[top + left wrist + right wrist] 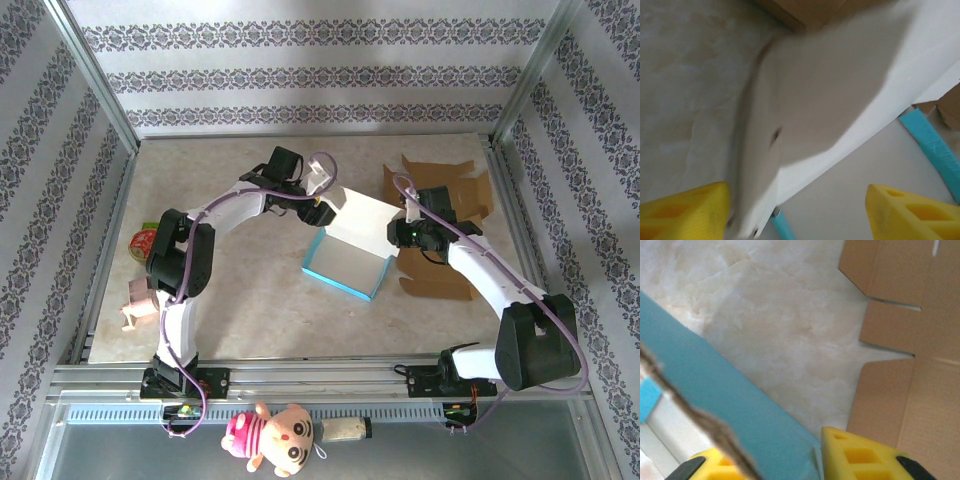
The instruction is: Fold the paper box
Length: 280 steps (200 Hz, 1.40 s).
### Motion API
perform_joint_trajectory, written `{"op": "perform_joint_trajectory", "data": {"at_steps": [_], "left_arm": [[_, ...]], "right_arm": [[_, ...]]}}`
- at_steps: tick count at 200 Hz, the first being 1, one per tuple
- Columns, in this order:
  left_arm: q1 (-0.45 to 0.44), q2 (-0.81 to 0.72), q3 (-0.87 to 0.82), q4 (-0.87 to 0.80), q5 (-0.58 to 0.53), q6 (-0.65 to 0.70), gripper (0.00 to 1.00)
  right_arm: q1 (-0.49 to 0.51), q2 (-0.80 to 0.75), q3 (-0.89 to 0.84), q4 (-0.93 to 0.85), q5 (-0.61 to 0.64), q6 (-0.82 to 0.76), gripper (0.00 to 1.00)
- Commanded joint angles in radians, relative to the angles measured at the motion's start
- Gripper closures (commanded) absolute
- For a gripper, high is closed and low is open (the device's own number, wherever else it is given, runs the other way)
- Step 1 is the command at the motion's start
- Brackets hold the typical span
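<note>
The paper box (pixel 345 265) stands mid-table, blue outside and white inside, with a tall white flap (pixel 362 218) raised at its far side. My left gripper (pixel 322 205) is at the flap's upper left corner. In the left wrist view it (pixel 797 210) is open, and the white flap (pixel 840 80) passes between the yellow fingers (pixel 685 210) close to the left one. My right gripper (pixel 400 235) is at the flap's right edge. In the right wrist view it (pixel 775 460) straddles the flap, with the right finger (pixel 865 455) against the blue face.
Flat brown cardboard (pixel 440 190) lies behind and under the right arm, and shows beside the box in the right wrist view (pixel 910 340). A red-green toy (pixel 145 242) and a pink toy (pixel 135 300) lie at the table's left edge. A pink plush (pixel 270 435) sits below the rail.
</note>
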Motion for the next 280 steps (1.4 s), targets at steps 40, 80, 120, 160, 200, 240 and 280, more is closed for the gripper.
{"op": "perform_joint_trajectory", "data": {"at_steps": [40, 80, 120, 160, 200, 240, 280], "left_arm": [[0.006, -0.021, 0.002, 0.003, -0.030, 0.011, 0.63], [0.004, -0.148, -0.160, 0.139, -0.234, -0.072, 0.73], [-0.009, -0.251, -0.309, 0.260, -0.412, -0.151, 0.76], [-0.012, -0.319, -0.395, 0.313, -0.556, -0.279, 0.61], [-0.019, -0.409, -0.452, 0.255, -0.596, -0.540, 0.45], [-0.062, -0.498, -0.511, 0.100, -0.694, -0.858, 0.47], [-0.187, -0.474, -0.478, -0.162, -0.834, -1.085, 0.55]], "right_arm": [[0.043, 0.043, 0.088, 0.036, 0.058, -0.095, 0.84], [0.079, 0.126, 0.162, 0.133, 0.054, -0.204, 0.90], [0.125, 0.243, 0.242, 0.262, 0.023, -0.358, 0.92], [0.133, 0.332, 0.292, 0.328, 0.023, -0.387, 0.83], [0.125, 0.294, 0.276, 0.327, 0.038, -0.302, 0.55], [0.088, 0.169, 0.185, 0.268, 0.083, -0.017, 0.45], [0.103, 0.053, 0.041, 0.107, 0.126, 0.155, 0.42]]}}
